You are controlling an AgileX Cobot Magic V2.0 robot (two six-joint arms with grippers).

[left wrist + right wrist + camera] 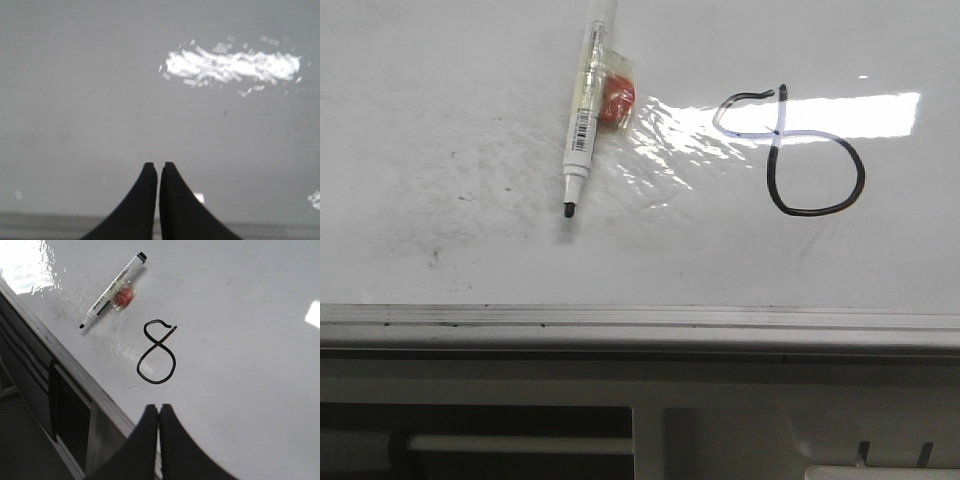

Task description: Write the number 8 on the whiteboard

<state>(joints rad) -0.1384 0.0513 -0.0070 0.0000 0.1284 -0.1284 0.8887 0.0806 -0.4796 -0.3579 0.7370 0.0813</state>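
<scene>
A black hand-drawn number 8 stands upright on the whiteboard, right of centre, with a small flat loop and a larger round loop. It also shows in the right wrist view. An uncapped white marker with a red lump taped to it lies on the board left of the 8, tip toward the rail; the right wrist view shows it too. My right gripper is shut and empty, above the board's rail edge, apart from the 8. My left gripper is shut and empty over bare board.
The grey metal rail runs along the board's near edge, also in the right wrist view. Below it is a beige frame with dark openings. A wrinkled shiny patch lies between the marker and the 8.
</scene>
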